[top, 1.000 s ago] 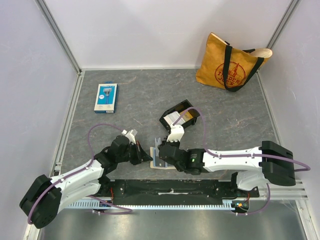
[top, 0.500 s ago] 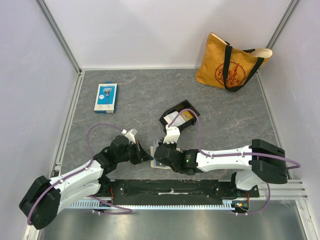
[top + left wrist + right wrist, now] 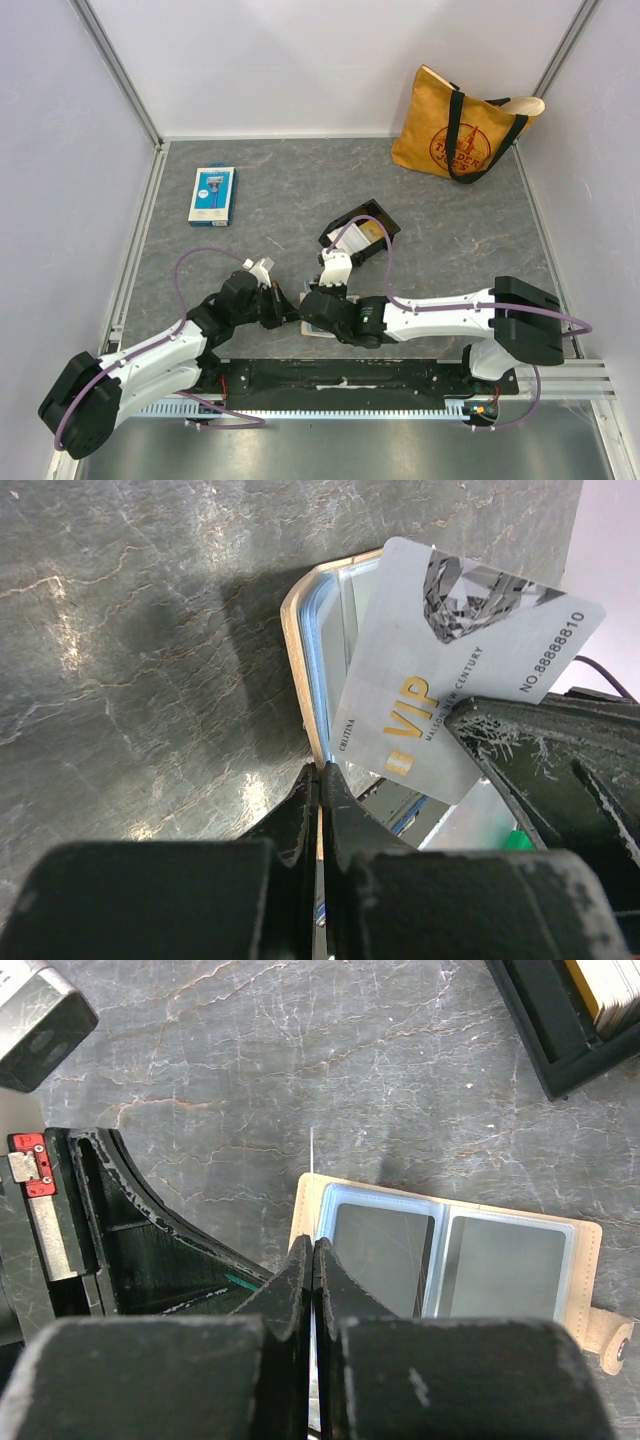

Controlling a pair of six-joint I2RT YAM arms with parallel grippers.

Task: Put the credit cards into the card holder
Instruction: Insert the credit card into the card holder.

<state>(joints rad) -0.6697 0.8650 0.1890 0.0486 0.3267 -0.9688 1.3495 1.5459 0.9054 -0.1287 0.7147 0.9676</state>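
Leftward the right arm has slid since a second ago, bringing the right gripper (image 3: 314, 1245) beside the left gripper (image 3: 320, 770) at the card holder (image 3: 440, 1260), which lies open near the table's front edge. Right jaws pinch a white VIP card (image 3: 450, 650) on edge over the holder's end — left jaws are pressed on its tan rim. Beyond, a black tray (image 3: 330, 240) holds more credit cards (image 3: 370, 235); farther back — a blue-and-white package (image 3: 212, 194) and a tote bag (image 3: 460, 125).

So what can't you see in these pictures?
Top view: the card holder mostly sits under the left gripper and right gripper.
Right wrist view: the black tray is cut by the edge; its cards can't be counted.
Right wrist view: the VIP card is edge-on, just a thin line.
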